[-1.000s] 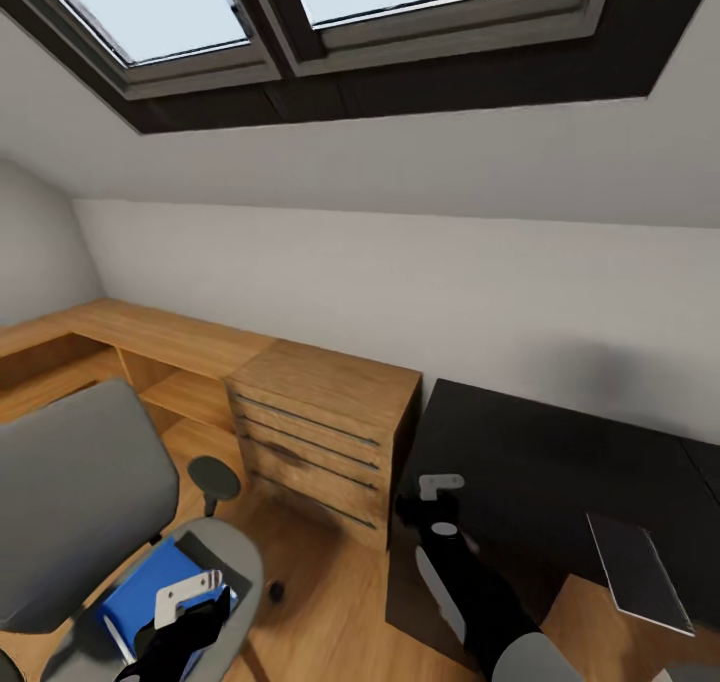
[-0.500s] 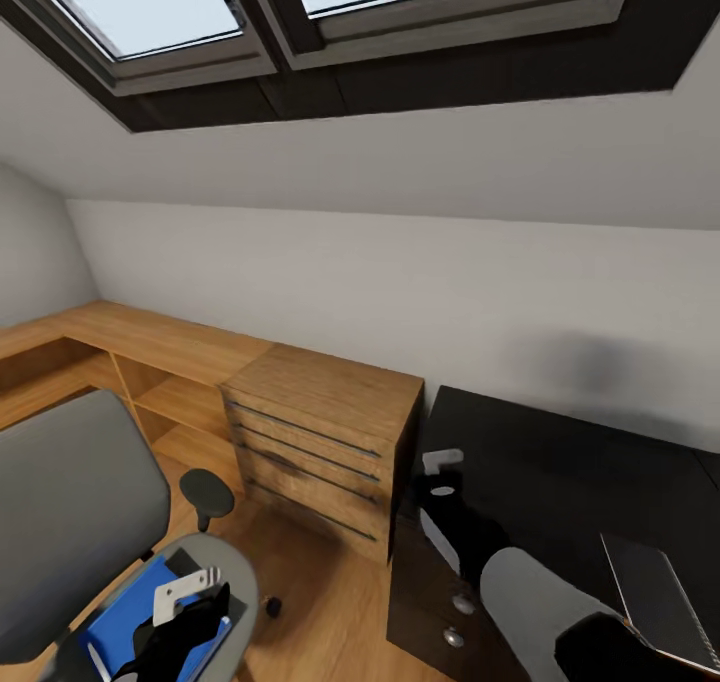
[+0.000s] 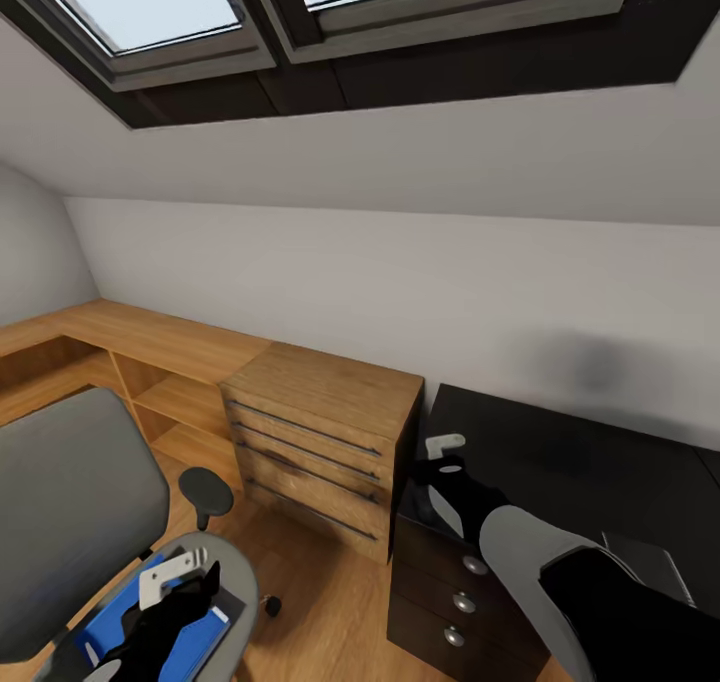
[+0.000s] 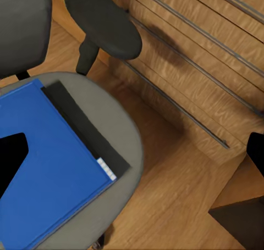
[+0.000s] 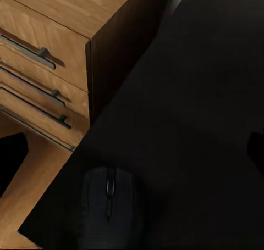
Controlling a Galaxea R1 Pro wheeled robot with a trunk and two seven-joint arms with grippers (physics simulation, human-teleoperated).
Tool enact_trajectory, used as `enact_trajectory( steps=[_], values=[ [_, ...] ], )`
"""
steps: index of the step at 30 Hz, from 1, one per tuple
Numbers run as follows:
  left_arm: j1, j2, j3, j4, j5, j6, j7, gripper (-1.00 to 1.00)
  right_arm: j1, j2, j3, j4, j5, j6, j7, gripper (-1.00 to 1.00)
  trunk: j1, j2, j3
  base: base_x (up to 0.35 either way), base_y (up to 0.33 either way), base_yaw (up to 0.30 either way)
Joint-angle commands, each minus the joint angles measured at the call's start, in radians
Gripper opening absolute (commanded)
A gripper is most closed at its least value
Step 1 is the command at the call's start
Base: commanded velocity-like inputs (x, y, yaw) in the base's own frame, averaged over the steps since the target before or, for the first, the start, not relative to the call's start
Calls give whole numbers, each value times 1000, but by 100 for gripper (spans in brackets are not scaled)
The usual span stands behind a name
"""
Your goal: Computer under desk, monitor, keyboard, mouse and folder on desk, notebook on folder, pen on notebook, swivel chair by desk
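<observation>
From the head view the left gripper (image 3: 175, 574) is hanging over the swivel chair (image 3: 80, 502), where the blue folder (image 3: 150, 637) is lying on the grey seat, partly covered by the arm; the right gripper (image 3: 442, 454) is reaching over the near corner of the black desk (image 3: 560, 462), beside the wooden chest of drawers (image 3: 320, 432). The left wrist view is giving what the head view is missing: the whole near edge of the folder (image 4: 49, 162), a dark flat thing tucked along one side of it on the seat, the armrest (image 4: 104, 27), and the bare wooden floor (image 4: 176, 195) beyond. The right wrist view is showing a dark mouse (image 5: 110, 206) sitting on the desk (image 5: 192, 112) near its corner, hard to pick out against the black top and hidden from the head camera by the arm. At the right edge of the head view a dark flat item (image 3: 650, 567) is lying on the desk, half covered by the right arm, and I cannot tell what it is. The left gripper's fingers are standing apart with nothing between them; the right gripper is open wide too, and holding nothing.
</observation>
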Motion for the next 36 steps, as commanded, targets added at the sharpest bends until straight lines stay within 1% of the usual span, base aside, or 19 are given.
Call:
enact_trajectory(
  steps=[1, 4, 6, 10, 29, 32, 33, 36],
  values=[
    [0, 1, 0, -2, 10, 2, 9, 100, -1, 1, 9, 1, -12, 7, -1, 100, 4, -8, -4, 0, 0, 0],
    [0, 0, 2, -3, 11, 2, 9, 100, -1, 3, 9, 4, -29, 8, 2, 100, 16, -29, -14, 0, 0, 0],
    [0, 1, 4, -3, 11, 2, 9, 100, -1, 4, 9, 6, -63, 9, 5, 100, 23, -43, -20, 0, 0, 0],
    [1, 0, 3, -3, 11, 2, 9, 100, -1, 3, 9, 7, -83, 10, 6, 100, 39, -71, -32, 0, 0, 0],
    [1, 0, 3, -3, 11, 1, 9, 100, -1, -2, 9, 8, -89, 13, 5, 100, 111, -204, -92, 0, 0, 0],
    [1, 0, 3, -3, 11, 1, 9, 100, -1, -3, 9, 8, -90, 32, 6, 100, 123, -225, -101, 0, 0, 0],
    [1, 0, 3, -3, 11, 1, 9, 100, -1, -8, 8, 8, -97, 47, 7, 100, 127, -232, -105, 0, 0, 0],
    [1, 0, 3, -4, 11, 1, 9, 100, -1, -20, 7, 8, -116, 60, 10, 100, 138, -253, -114, 0, 0, 0]
  ],
)
